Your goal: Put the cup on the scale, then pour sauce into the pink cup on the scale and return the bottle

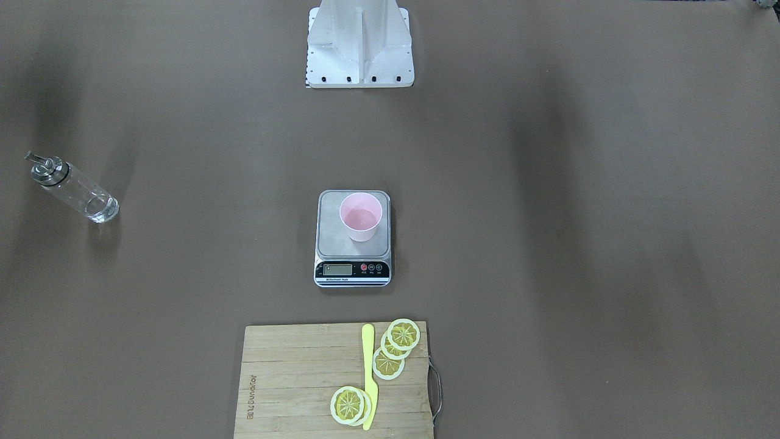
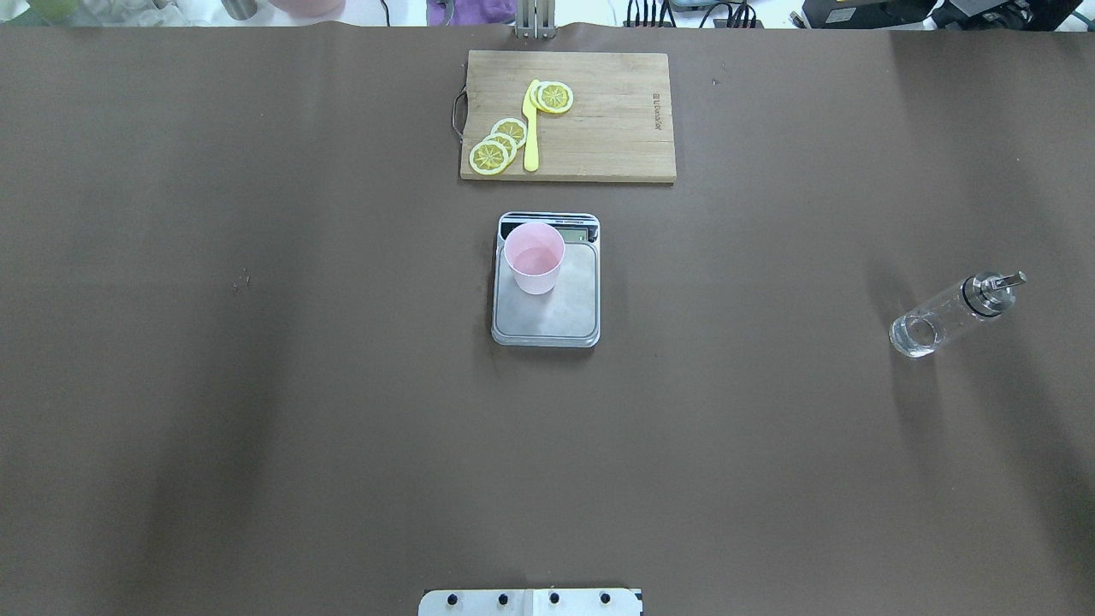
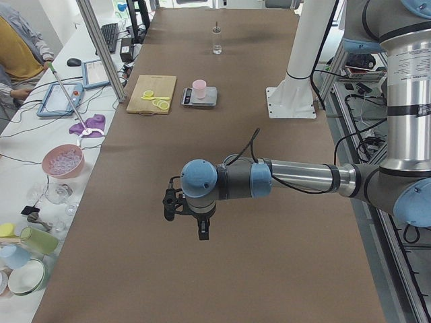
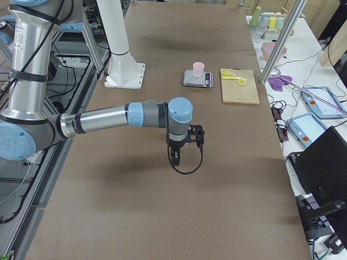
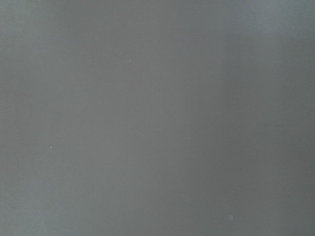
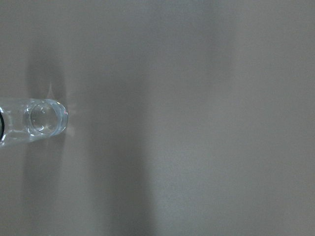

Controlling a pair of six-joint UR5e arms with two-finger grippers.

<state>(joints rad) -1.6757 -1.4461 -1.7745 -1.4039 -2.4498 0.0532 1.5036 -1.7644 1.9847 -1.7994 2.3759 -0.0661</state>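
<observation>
The pink cup [image 1: 361, 216] stands upright on the silver platform of the scale [image 1: 350, 268] at the table's middle; a faint clear liquid surface shows inside it. It also shows in the overhead view [image 2: 534, 257] on the scale [image 2: 556, 316]. The glass bottle [image 2: 949, 316] with its metal spout stands alone on the table at the robot's right, holding clear sauce [image 1: 100, 208]; its base shows in the right wrist view [image 6: 39, 118]. My left gripper [image 3: 190, 225] and right gripper [image 4: 181, 156] hang above bare table, far from cup and bottle. I cannot tell whether either is open or shut.
A wooden cutting board [image 2: 616, 128] with lemon slices [image 2: 496, 150] and a yellow knife [image 2: 530, 128] lies beyond the scale. The robot's white base [image 1: 359, 55] stands at the table's near edge. Benches with bowls and cups run alongside [image 3: 60, 161].
</observation>
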